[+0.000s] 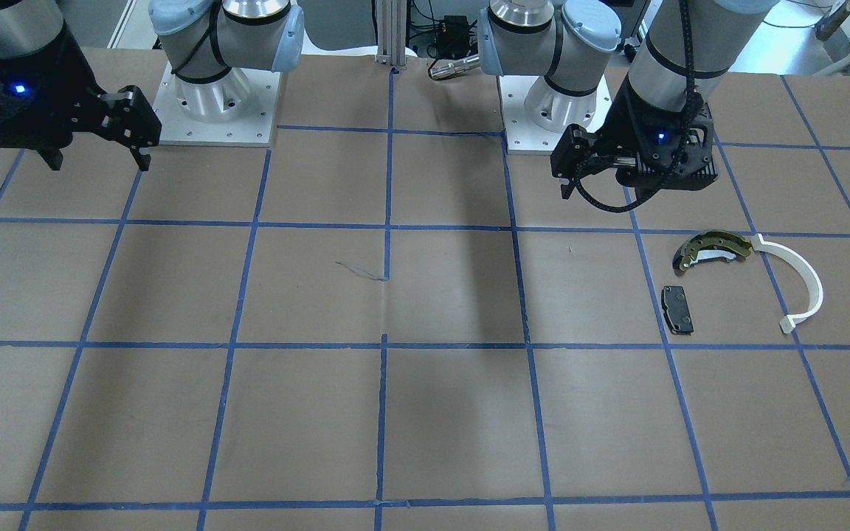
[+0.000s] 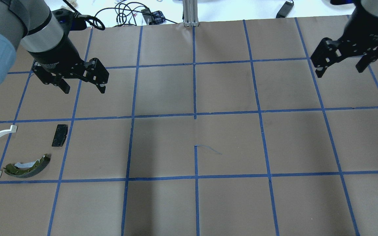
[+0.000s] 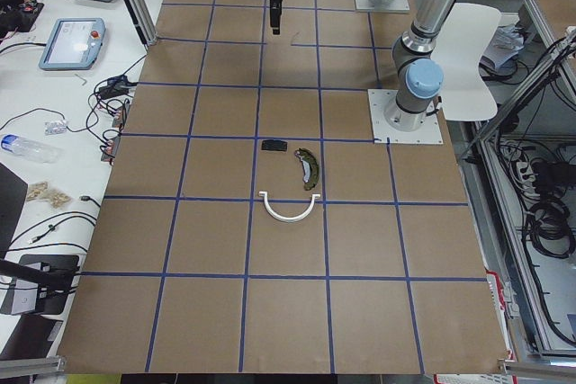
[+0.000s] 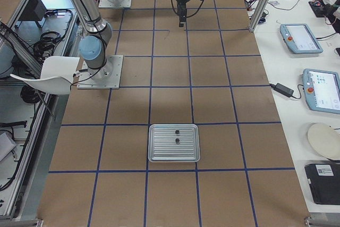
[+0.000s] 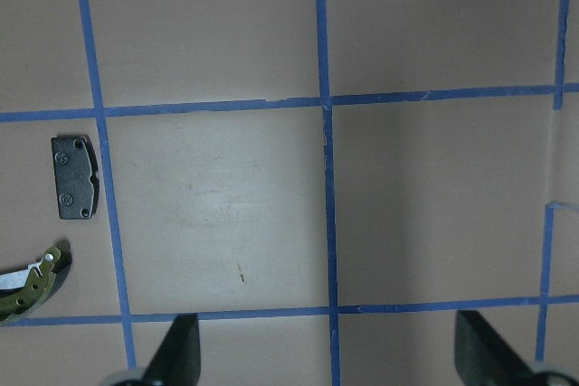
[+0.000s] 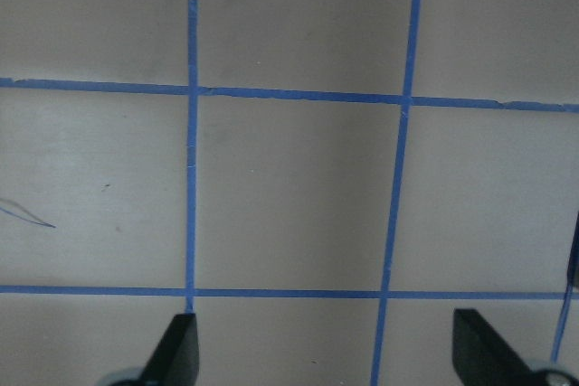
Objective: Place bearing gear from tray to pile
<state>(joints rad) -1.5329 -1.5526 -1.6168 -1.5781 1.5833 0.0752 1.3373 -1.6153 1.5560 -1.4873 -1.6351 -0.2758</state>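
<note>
brown paper table (image 2: 228,144) gridded in blue tape (image 2: 194,91); left gripper (image 2: 84,89) and right gripper (image 2: 340,72) both spread apart.

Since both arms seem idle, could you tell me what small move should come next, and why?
Probably swing the right gripper, open and empty, toward the shallow ribbed silver metal tray and stop above one of the two small dark parts lying in it. The tray lies on that arm's side, and nothing has been picked up yet.
</note>
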